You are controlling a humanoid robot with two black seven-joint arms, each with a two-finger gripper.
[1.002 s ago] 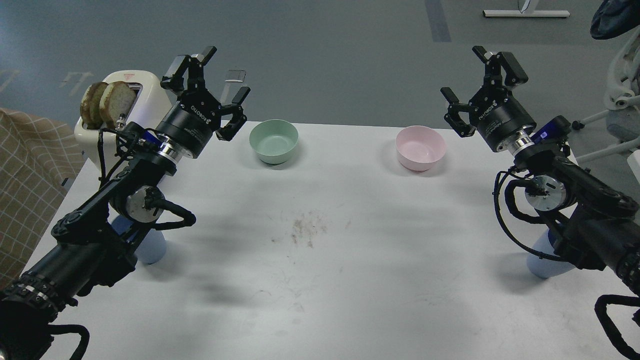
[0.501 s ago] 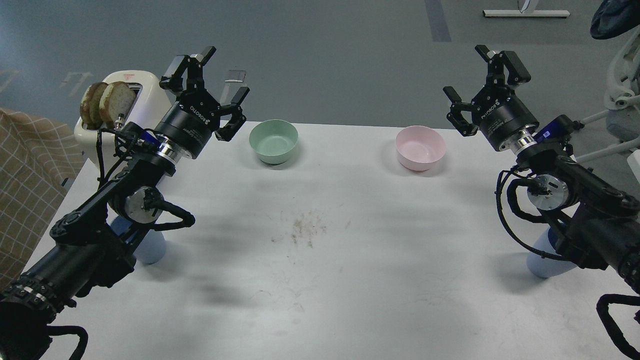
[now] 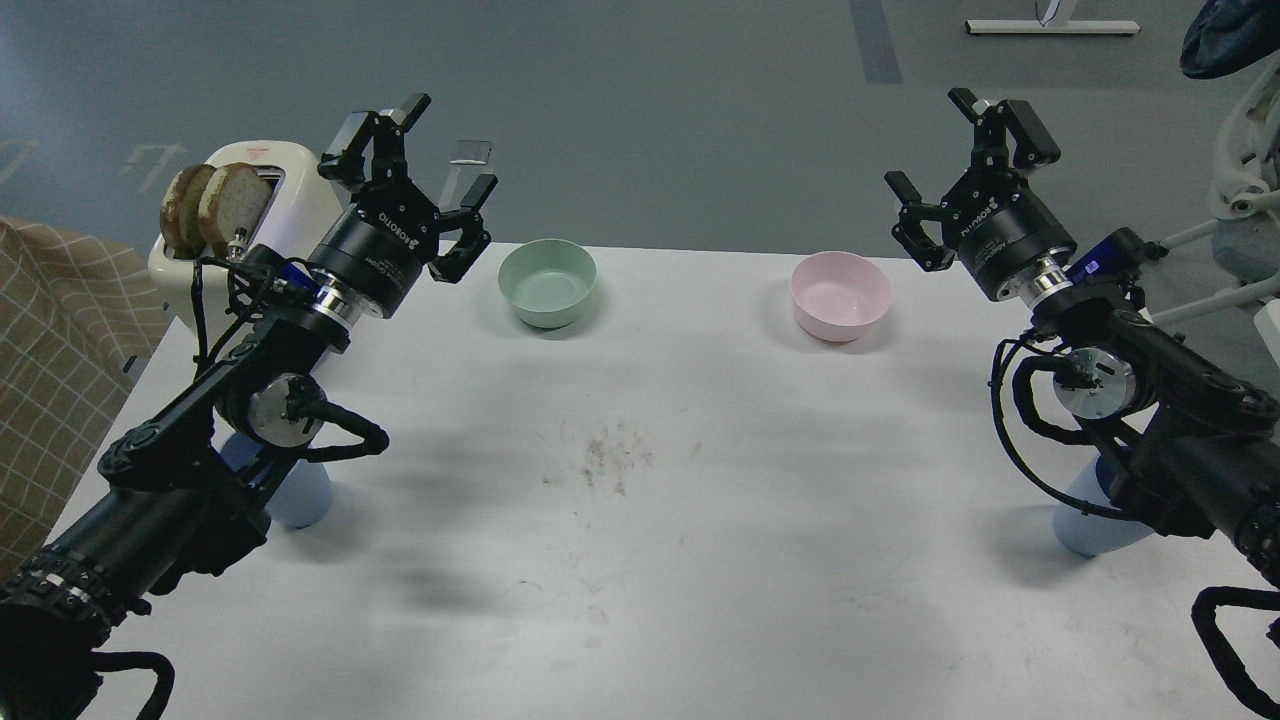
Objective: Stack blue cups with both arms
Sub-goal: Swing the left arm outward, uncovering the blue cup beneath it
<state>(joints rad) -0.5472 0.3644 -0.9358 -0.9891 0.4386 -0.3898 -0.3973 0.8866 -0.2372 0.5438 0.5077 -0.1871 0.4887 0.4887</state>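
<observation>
One blue cup [image 3: 300,497] stands on the white table [image 3: 700,500] at the left, mostly hidden under my left arm. The other blue cup [image 3: 1092,520] stands at the right, partly hidden under my right arm. My left gripper [image 3: 425,170] is open and empty, raised above the table's far left, well beyond its cup. My right gripper [image 3: 960,170] is open and empty, raised above the table's far right, well beyond its cup.
A mint-green bowl [image 3: 547,282] and a pink bowl [image 3: 840,294] stand near the table's far edge. A white toaster [image 3: 255,215] with two bread slices stands at the far left corner. A checked cloth [image 3: 55,350] lies left of the table. A brown stain [image 3: 615,455] marks the table's middle.
The right gripper has barely moved. The left arm has barely moved.
</observation>
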